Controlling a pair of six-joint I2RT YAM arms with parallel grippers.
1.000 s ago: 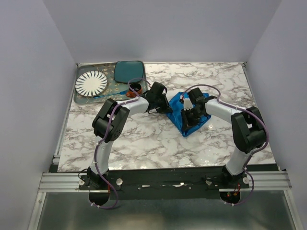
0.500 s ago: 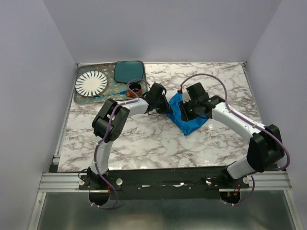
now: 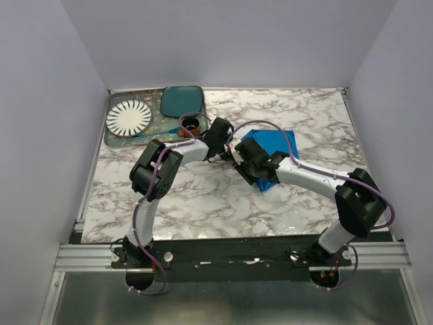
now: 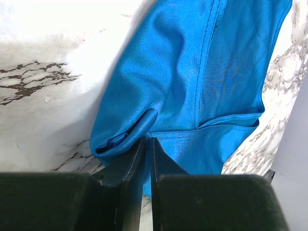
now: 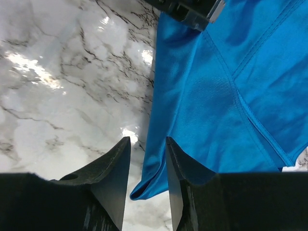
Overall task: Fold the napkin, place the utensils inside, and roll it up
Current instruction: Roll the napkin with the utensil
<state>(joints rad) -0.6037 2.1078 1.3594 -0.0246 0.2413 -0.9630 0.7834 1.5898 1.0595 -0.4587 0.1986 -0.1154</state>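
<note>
The bright blue napkin (image 3: pixel 274 143) lies folded on the marble table, right of centre. My left gripper (image 3: pixel 229 150) is at its left edge, and in the left wrist view its jaws (image 4: pixel 148 140) are shut on a fold of the napkin (image 4: pixel 192 72). My right gripper (image 3: pixel 249 166) is low at the napkin's near-left edge. In the right wrist view it (image 5: pixel 147 140) is open, with the folded edge of the napkin (image 5: pixel 226 96) lying between the jaws. A slim bluish fork (image 3: pixel 162 133) lies at the tray's front edge.
A tray (image 3: pixel 112 139) at the back left holds a white striped plate (image 3: pixel 128 116). A dark teal plate (image 3: pixel 183 100) and a small dark cup (image 3: pixel 192 125) are beside it. Grey walls enclose the table on three sides.
My right arm has swung left and up, from above the napkin to its near-left edge, uncovering the napkin's right part. The left arm has stayed put.
</note>
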